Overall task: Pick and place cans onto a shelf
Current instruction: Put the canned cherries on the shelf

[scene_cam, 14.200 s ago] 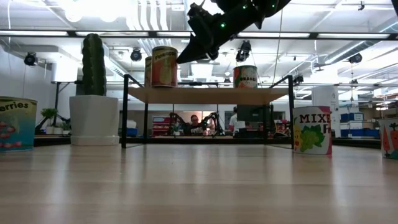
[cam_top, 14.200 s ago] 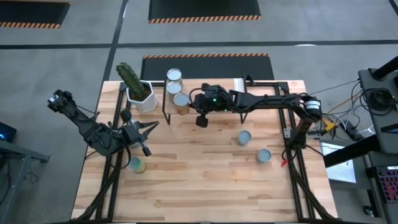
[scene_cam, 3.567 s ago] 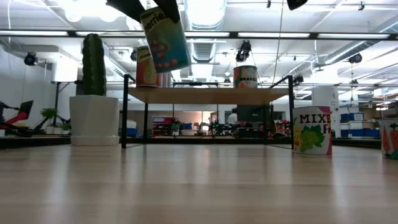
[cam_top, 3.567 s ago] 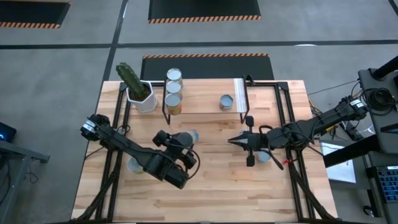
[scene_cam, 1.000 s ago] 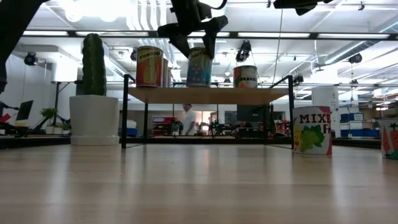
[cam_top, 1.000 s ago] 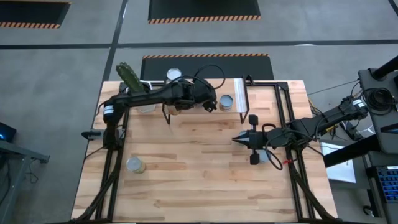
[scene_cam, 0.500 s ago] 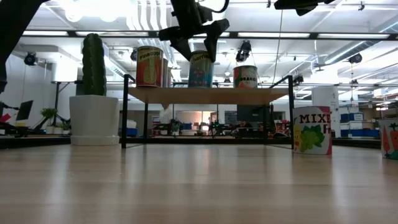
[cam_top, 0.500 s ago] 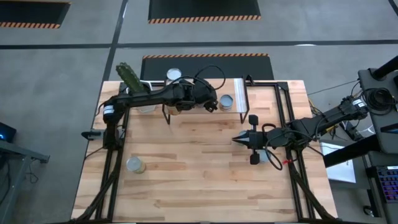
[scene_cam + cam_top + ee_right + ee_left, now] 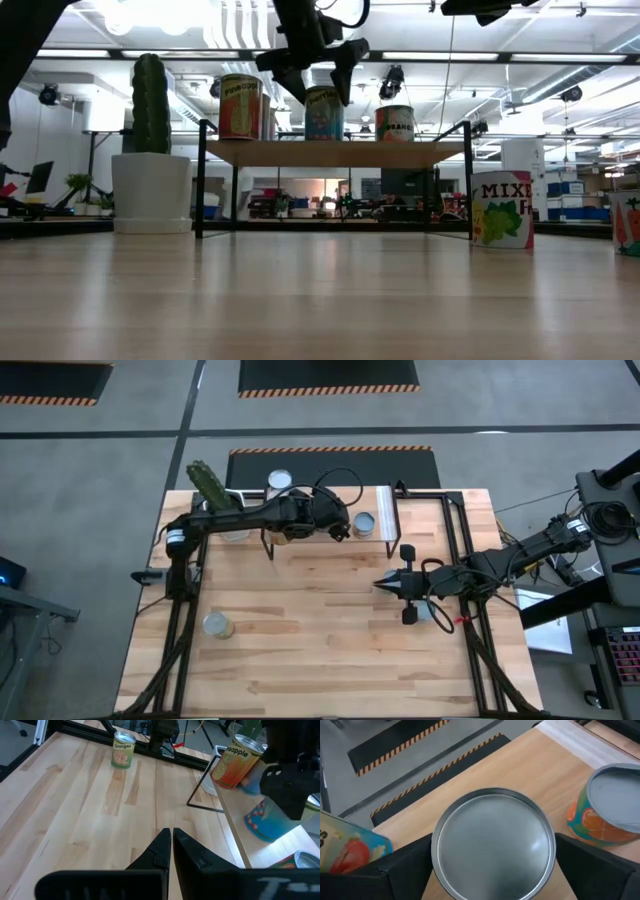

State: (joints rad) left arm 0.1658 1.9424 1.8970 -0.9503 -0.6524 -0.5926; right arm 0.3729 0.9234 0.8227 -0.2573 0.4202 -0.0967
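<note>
A blue can [image 9: 323, 115] stands upright on the shelf [image 9: 420, 152], its silver top [image 9: 492, 845] between the fingers of my left gripper [image 9: 322, 85]. The gripper comes from above, slanting down, and is open, one finger at each side of the can's top. More cans stand on the shelf, among them an orange-labelled one [image 9: 395, 123] and a yellow-red one [image 9: 240, 105]. My right gripper [image 9: 380, 585] hangs shut over the table's right half, with nothing in it. My left gripper has one finger [image 9: 405, 865] at each side of the blue can's top rim [image 9: 436, 851], coming slanting down from above. Whether the fingers touch the rim I cannot tell. The can's base rests on the shelf board.
Loose cans stand on the table: one near the left side [image 9: 215, 625] and two half under the right arm [image 9: 425, 610]. A cactus in a white pot [image 9: 215, 495] stands left of the shelf. The table's middle and near part is bare wood.
My left gripper has moved across and down with the blue can, which now stands on the shelf board between the orange-labelled can and the yellow-red one. Its fingers have opened at the can's top. The right arm has moved away from the shelf.
</note>
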